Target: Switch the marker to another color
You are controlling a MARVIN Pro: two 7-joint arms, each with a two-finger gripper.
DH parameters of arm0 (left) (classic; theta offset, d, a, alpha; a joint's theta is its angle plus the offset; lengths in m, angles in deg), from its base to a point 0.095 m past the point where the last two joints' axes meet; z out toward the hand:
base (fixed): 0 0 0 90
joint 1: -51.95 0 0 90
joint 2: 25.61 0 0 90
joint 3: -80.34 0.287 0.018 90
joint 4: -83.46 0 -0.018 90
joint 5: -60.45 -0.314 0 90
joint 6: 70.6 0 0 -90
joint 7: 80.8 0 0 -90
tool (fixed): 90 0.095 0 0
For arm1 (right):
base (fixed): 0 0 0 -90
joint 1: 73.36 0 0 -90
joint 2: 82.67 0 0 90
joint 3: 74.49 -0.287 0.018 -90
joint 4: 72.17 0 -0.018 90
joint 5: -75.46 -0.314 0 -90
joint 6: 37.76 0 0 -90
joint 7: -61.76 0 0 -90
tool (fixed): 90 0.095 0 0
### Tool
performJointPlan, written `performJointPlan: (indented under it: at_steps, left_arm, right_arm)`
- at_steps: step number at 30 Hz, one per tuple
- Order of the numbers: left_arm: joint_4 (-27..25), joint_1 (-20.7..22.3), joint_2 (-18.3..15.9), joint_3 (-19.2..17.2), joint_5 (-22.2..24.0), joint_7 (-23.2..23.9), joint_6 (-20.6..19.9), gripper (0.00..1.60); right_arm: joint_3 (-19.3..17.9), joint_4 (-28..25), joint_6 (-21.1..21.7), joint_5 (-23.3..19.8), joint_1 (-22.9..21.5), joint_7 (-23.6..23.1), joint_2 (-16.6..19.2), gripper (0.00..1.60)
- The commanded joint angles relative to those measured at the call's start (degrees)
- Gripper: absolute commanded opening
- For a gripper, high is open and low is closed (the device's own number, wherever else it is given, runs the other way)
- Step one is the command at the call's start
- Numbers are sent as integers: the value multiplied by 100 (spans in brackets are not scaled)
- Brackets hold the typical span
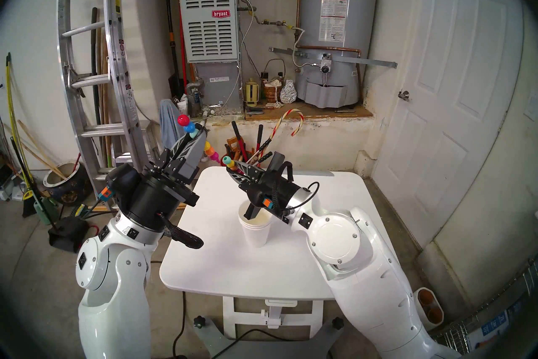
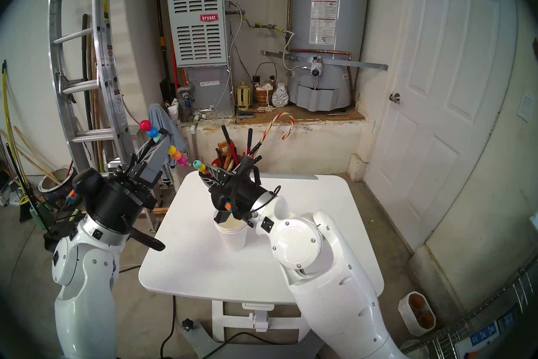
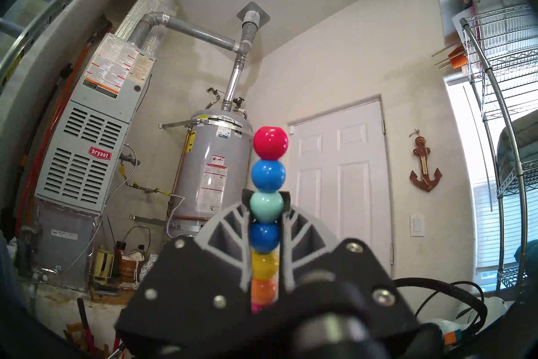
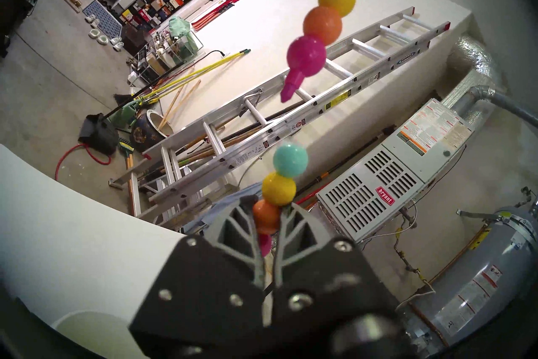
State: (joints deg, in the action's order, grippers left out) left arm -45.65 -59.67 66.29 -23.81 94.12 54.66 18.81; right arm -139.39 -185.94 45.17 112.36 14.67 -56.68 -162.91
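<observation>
Garage clutter is ringing the white counter (image 1: 291,262), whose top is lying mostly bare around a stack of paper cups (image 1: 256,228) near its middle. Above the counter's far left corner, the left end effector (image 1: 201,131) is clamping shut on the longer marker piece (image 3: 267,174); red and blue beads are sticking out past the fingertips, and a pink tip is poking down toward the right. The right end effector (image 1: 230,167) is gripping the shorter marker piece (image 4: 279,183), teal bead outermost, just beside that pink tip but apart from it. The left arm is angling up and inward from beside the counter's left edge; the right arm is reaching level over the cups. Behind them a candy cane (image 1: 288,122) is standing in a tool bucket (image 1: 241,151) past the far edge.
</observation>
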Motion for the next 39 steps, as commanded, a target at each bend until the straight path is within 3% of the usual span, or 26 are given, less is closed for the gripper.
performJointPlan:
  at_steps: [1, 39]
  left_arm:
    - [-63, 49, 30, -37, 92, 20, 26, 0]
    - [36, 118, 106, -75, 59, 126, 26, 0]
  right_arm:
    - [60, -137, -10, -51, -34, -28, -71, 0]
    - [88, -328, 52, -65, 45, -88, 24, 0]
